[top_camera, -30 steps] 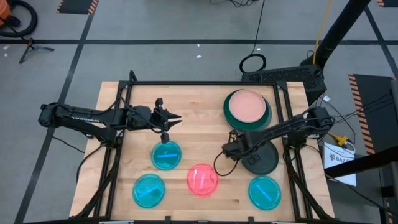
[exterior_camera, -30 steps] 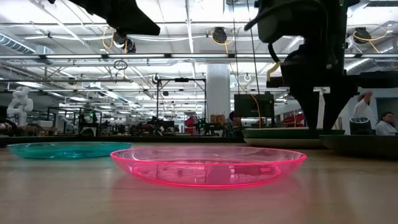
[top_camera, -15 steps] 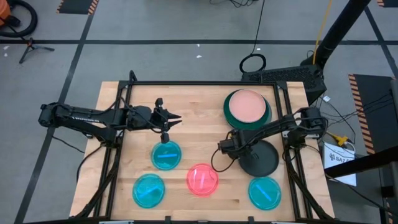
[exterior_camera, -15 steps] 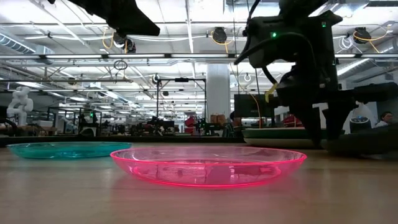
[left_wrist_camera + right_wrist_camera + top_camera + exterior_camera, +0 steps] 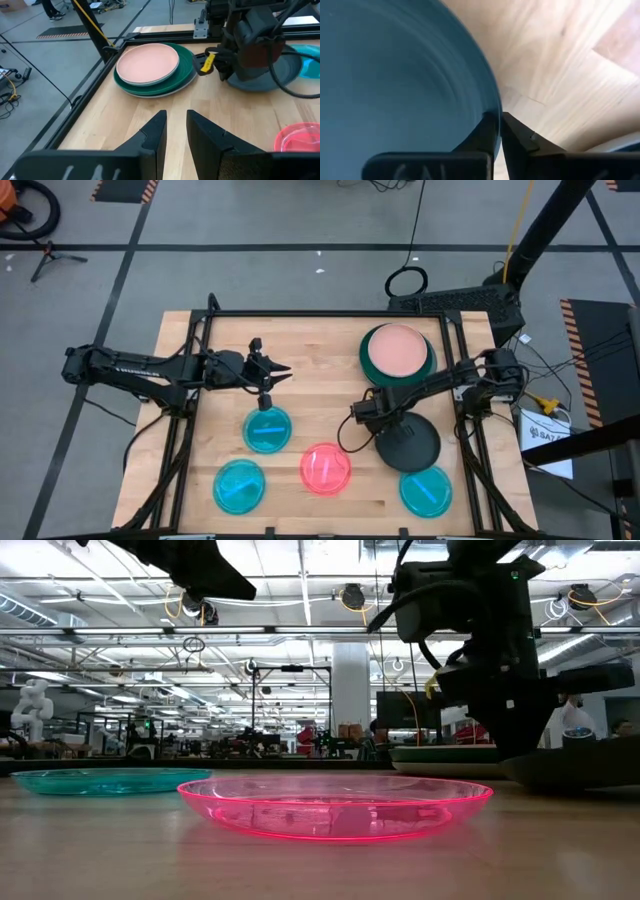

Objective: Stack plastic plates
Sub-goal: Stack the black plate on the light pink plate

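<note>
A black plate (image 5: 410,444) lies right of centre, and my right gripper (image 5: 364,417) is shut on its left rim. A peach-pink plate (image 5: 398,348) rests on a dark green plate (image 5: 368,363) at the far right. A red-pink plate (image 5: 326,469) lies flat near the front edge. Three cyan plates (image 5: 267,429) (image 5: 240,485) (image 5: 426,492) lie flat around it. My left gripper (image 5: 277,370) hovers open above the left half of the table and holds nothing. My right gripper pinches the black plate's rim (image 5: 489,106) between its two fingers, on the side toward the table's left. The fingers come from above and point down. In the low view the plate (image 5: 575,765) sits tilted; whether it is clear of the table I cannot tell.
A black frame (image 5: 320,313) runs along the table's edges. Bare wood (image 5: 320,380) lies between the two arms at the centre. The black plate's near edge reaches over the far edge of the cyan plate at the front right.
My right gripper has gone down a little and has shut on the black plate's rim. The black plate has shifted slightly toward the near edge, up to the front-right cyan plate.
</note>
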Action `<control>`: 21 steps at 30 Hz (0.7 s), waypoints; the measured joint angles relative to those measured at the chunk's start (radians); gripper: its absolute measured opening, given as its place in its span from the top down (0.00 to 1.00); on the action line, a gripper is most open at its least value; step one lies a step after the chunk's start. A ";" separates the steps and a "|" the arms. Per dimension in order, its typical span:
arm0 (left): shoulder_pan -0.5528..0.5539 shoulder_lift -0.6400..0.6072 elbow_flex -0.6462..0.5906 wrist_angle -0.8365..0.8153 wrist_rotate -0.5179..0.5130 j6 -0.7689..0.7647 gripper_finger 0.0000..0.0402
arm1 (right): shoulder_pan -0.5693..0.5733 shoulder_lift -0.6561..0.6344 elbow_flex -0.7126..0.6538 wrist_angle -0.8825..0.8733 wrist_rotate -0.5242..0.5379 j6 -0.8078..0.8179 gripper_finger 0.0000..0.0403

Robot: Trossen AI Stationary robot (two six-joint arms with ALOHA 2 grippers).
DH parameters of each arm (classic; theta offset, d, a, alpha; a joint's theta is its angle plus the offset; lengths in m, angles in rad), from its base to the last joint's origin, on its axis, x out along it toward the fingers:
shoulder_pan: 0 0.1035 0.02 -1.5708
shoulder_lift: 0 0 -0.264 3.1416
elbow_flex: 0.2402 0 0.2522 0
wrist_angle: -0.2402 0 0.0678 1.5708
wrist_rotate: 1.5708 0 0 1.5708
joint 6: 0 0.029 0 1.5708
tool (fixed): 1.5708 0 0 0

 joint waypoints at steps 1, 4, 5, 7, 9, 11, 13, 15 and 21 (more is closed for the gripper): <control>0.000 0.000 0.000 0.000 0.000 0.000 0.80 | -0.004 0.000 0.000 0.001 0.000 0.028 0.97; 0.000 0.000 0.000 0.000 0.000 0.000 0.80 | -0.012 -0.012 -0.001 -0.005 -0.001 0.122 0.99; 0.000 0.000 0.000 0.000 0.000 0.000 0.80 | -0.014 -0.019 -0.001 -0.004 -0.001 0.149 0.99; 0.000 0.000 0.000 0.000 -0.001 0.000 0.80 | -0.016 -0.040 -0.002 0.002 0.000 0.191 0.99; 0.000 0.000 0.000 0.000 -0.002 -0.001 0.80 | -0.016 -0.070 -0.004 0.002 0.003 0.226 1.00; 0.000 0.000 0.000 0.000 -0.003 -0.003 0.80 | -0.016 -0.107 -0.004 0.000 0.006 0.257 1.00; 0.000 0.000 0.000 0.000 -0.006 -0.003 0.80 | -0.016 -0.146 -0.004 -0.003 0.012 0.286 1.00; 0.000 0.000 0.000 0.000 -0.007 -0.006 0.80 | -0.016 -0.183 -0.004 -0.006 0.018 0.313 1.00; 0.000 0.000 0.000 0.001 -0.010 -0.007 0.80 | -0.017 -0.295 -0.004 -0.015 0.073 0.382 1.00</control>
